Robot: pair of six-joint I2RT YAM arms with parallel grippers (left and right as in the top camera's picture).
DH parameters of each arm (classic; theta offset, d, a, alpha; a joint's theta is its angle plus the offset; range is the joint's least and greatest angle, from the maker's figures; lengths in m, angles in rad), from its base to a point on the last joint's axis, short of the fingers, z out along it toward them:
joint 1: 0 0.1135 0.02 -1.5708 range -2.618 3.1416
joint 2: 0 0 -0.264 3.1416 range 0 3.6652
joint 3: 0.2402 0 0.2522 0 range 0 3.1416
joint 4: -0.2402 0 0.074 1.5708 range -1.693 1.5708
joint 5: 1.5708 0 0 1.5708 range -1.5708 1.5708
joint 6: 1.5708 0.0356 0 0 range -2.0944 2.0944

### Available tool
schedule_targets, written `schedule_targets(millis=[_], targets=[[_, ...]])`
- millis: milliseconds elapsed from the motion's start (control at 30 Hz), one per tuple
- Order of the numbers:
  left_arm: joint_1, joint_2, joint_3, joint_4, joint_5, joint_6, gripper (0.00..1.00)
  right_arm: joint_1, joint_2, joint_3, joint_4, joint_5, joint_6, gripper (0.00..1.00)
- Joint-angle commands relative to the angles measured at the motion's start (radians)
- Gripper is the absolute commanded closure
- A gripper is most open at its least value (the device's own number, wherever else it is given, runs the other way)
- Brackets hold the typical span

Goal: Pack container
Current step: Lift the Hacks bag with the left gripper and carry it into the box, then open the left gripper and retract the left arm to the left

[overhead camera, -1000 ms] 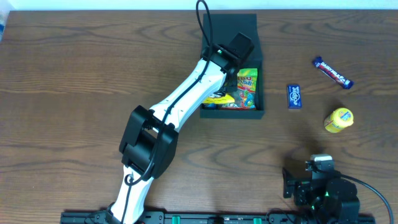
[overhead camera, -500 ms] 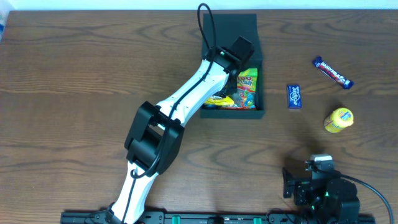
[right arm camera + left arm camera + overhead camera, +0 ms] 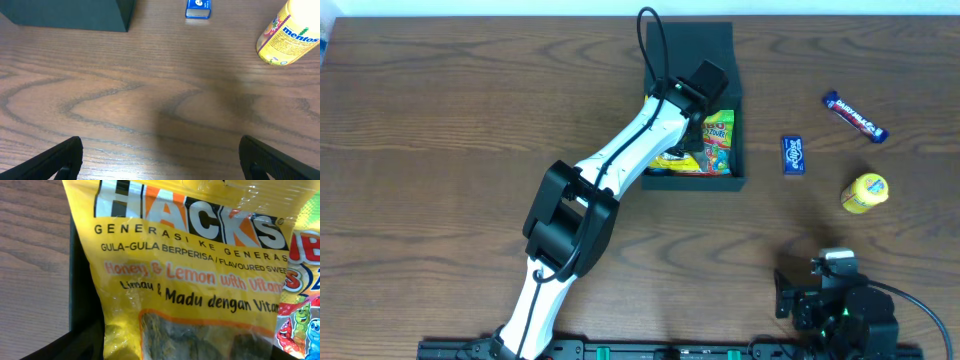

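Sitting far middle of desk [image 3: 440,120], container [image 3: 692,45] open, flap laid back. More of yellow Hacks packet [image 3: 190,270] shows inside than second ago, beside gummy packet [image 3: 718,140]. Left arm [image 3: 620,160] elbow has shifted toward container. Right of it, apart: blue packet [image 3: 794,155], chocolate bar [image 3: 854,116], yellow Mentos tub [image 3: 864,192]. Left arm reaches diagonally, wrist over container, hiding left pincer; its opening cannot be told. Right pincer [image 3: 160,160] low at near edge, fingers wide, empty.
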Motion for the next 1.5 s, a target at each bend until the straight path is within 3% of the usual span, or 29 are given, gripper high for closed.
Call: schedule_targets(millis=[0,433,700,933,1133,1467], targets=[[0.012,-0.030,0.016,-0.008,-0.031,-0.011,0.19,-0.009,-0.005,-0.007,-0.007,-0.003,-0.011,0.01],[0.012,-0.315,0.015,-0.122,-0.134,-0.010,0.02,-0.009,-0.005,-0.007,-0.007,-0.003,-0.011,0.01],[0.005,-0.478,-0.016,-0.327,-0.269,-0.011,0.05,-0.009,-0.005,-0.007,-0.007,-0.003,-0.012,0.01],[-0.001,-0.711,-0.274,-0.222,-0.285,0.002,0.05,-0.009,-0.005,-0.007,-0.007,-0.003,-0.011,0.01],[0.000,-0.961,-0.554,-0.097,-0.228,0.090,0.05,-0.009,-0.005,-0.007,-0.007,-0.003,-0.011,0.01],[0.047,-1.235,-0.825,-0.058,-0.225,0.124,0.05,-0.009,-0.005,-0.007,-0.007,-0.004,-0.012,0.01]])
